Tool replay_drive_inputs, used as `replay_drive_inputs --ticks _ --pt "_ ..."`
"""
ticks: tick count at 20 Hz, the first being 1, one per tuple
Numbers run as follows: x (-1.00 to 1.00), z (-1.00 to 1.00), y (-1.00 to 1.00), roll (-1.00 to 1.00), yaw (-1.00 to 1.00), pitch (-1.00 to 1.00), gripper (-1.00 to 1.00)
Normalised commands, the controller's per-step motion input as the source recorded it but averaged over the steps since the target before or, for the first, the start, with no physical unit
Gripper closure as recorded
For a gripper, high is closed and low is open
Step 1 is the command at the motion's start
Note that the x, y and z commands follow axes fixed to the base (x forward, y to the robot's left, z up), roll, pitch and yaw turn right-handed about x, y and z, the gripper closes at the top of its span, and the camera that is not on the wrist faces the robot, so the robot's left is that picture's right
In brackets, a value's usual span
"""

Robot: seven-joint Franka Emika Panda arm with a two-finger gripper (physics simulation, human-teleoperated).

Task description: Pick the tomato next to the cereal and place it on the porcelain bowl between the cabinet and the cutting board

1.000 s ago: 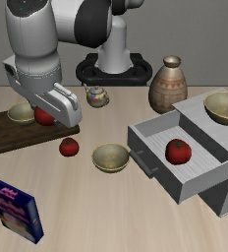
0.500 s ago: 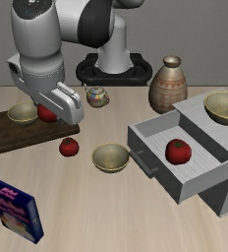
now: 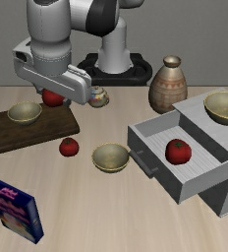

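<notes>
Above the far edge of the cutting board (image 3: pixel 32 133), the gripper (image 3: pixel 55 93) hangs with a red fruit, the raised tomato (image 3: pixel 52 97), tucked up under its hand. The fingers are closed in on it from two sides, parted only as wide as the fruit itself, and it sits clear of the board.

This is not the one lying nearest the cereal. That one, the table tomato (image 3: pixel 69 148), rests on the table (image 3: pixel 106 212) just off the board's near edge. It lies lower in the exterior view than the gripper, well apart from the fingers, and nothing touches it. The cereal box (image 3: pixel 16 209) lies lower still, toward the exterior view's left.

The porcelain bowl (image 3: pixel 111 157) stands on the table between the board and the cabinet (image 3: pixel 193 110), near the table tomato on the exterior view's right but not touching it. The cabinet's drawer (image 3: pixel 204 177) is pulled open, and a drawer tomato (image 3: pixel 179 151) lies inside it.

A board bowl (image 3: pixel 25 113) sits on the cutting board, just below the gripper toward the exterior view's left. A cabinet bowl (image 3: pixel 224 106) stands on the cabinet's top. At the far side stand a brown vase (image 3: pixel 168 84) and a small teapot (image 3: pixel 98 96), the latter partly hidden behind the gripper's hand.
</notes>
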Motion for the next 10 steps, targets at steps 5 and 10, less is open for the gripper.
replay_drive_inputs --ticks 5,10 --pt "0.0 0.0 0.0 0.0 0.49 0.0 1.0" --pt "0.0 0.0 0.0 0.0 0.45 0.0 1.0"
